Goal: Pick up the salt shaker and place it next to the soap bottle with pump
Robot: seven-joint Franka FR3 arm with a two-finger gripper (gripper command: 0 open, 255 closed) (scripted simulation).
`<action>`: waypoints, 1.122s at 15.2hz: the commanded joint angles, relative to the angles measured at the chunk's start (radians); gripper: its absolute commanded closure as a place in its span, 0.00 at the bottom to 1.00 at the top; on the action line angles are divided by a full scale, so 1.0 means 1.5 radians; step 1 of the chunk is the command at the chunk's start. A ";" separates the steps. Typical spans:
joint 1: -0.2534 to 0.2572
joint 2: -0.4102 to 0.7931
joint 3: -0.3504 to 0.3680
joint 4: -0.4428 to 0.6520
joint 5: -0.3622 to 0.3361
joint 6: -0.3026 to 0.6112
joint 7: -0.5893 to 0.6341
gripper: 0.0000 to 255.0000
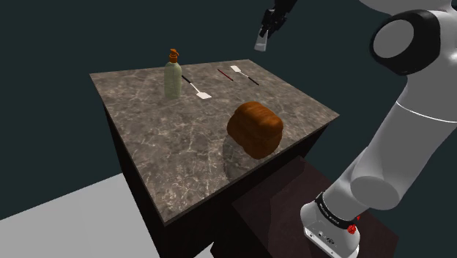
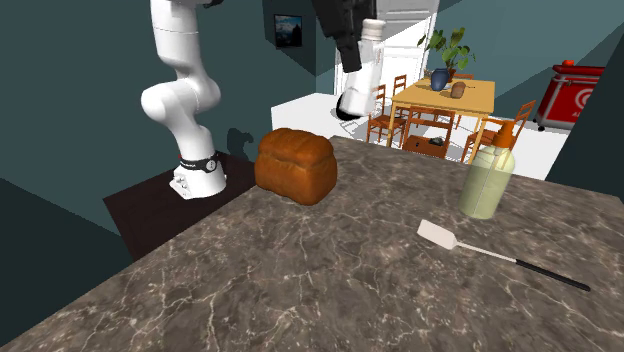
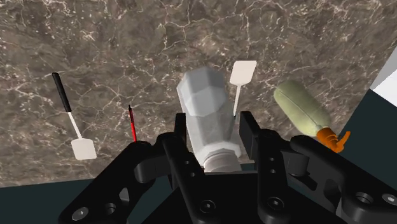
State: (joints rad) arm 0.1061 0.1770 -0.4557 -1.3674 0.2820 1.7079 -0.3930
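Observation:
My gripper hangs high over the far side of the marble table, shut on a pale grey faceted salt shaker. In the wrist view both black fingers clasp the shaker near its cap end, and its body points down at the tabletop. The soap bottle, pale green with an orange pump, stands upright near the table's far edge, toward the shoulder view's left of the gripper. The wrist view shows the bottle off to one side of the shaker. From the second exterior view, the shaker hangs well above the bottle.
A brown bread loaf sits mid-table near the stand side. Two white spatulas with dark handles and a thin red stick lie near the bottle. Bare marble stretches toward the shoulder view's lower left.

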 commanded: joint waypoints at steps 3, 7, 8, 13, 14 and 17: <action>0.043 -0.008 0.023 -0.010 -0.019 0.017 0.065 1.00; 0.081 -0.005 0.046 -0.007 -0.034 0.029 0.125 1.00; 0.090 -0.002 0.052 -0.004 -0.037 0.031 0.140 1.00; 0.132 0.023 0.078 0.029 -0.050 0.035 0.211 1.00; 0.140 0.030 0.083 0.038 -0.052 0.034 0.225 1.00; 0.162 0.057 0.097 0.076 -0.056 0.029 0.266 1.00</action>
State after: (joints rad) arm 0.3375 0.2421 -0.3179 -1.2822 0.1989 1.7560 -0.0184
